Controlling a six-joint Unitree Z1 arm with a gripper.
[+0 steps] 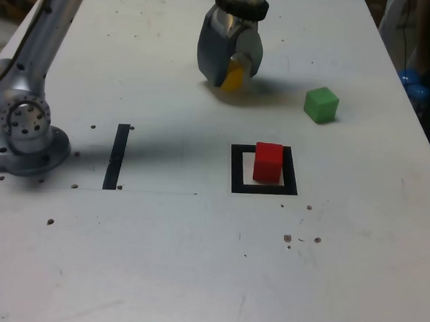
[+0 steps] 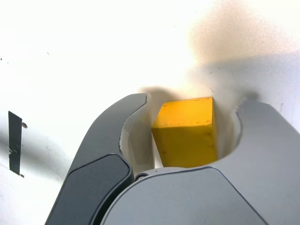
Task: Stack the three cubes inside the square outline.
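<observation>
Your gripper [image 1: 233, 73] sits low over the far part of the table [image 1: 194, 262], w/ the yellow cube [image 1: 233, 77] between its jaws. In the wrist view that cube [image 2: 187, 133] lies in the hollow between the two jaws; one jaw looks pressed to a cube face, but a thin gap shows on the other side, so you can't tell if it's clamped tight or just closed loosely around it. Can't tell either whether the cube rests on the table or is lifted.

Green cube [image 1: 321, 105] sits alone on the table, toward the exterior view's right of the gripper, apart from it.

Nearer the camera, the red cube [image 1: 268, 162] stands inside the square outline [image 1: 236, 169], on its white centre.

Toward the exterior view's left, a straight black strip [image 1: 117, 156] lies on the table, w/ the arm base [image 1: 27, 131] just beyond it at the table's edge. The strip's end [image 2: 15, 143] also shows in the wrist view.
</observation>
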